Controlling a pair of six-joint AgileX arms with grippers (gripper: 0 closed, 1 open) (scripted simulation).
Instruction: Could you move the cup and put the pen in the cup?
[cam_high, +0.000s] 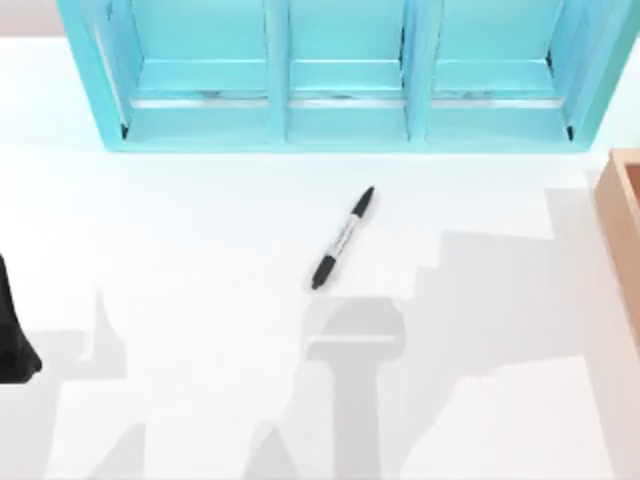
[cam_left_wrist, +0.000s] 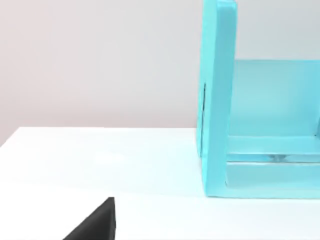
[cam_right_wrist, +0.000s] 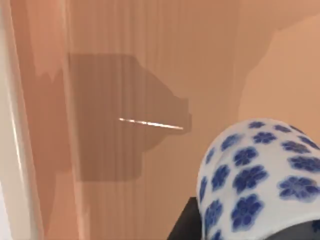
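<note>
The pen (cam_high: 343, 238), slim and black with a pale labelled middle band, lies slantwise on the white table (cam_high: 200, 260) near its centre, in front of the teal shelf. The cup (cam_right_wrist: 260, 180), white with blue flowers, sits very close to the right wrist camera over a wooden surface. Dark parts of my right gripper (cam_right_wrist: 187, 222) lie against the cup's side. My left arm (cam_high: 12, 340) stays parked at the table's left edge, far from the pen, and a black part of it (cam_left_wrist: 95, 225) shows in the left wrist view.
A teal shelf unit (cam_high: 345, 90) with three open compartments runs along the back of the table; one end panel (cam_left_wrist: 217, 100) shows in the left wrist view. A wooden box (cam_high: 620, 230) stands at the right edge, its boards (cam_right_wrist: 125, 75) behind the cup.
</note>
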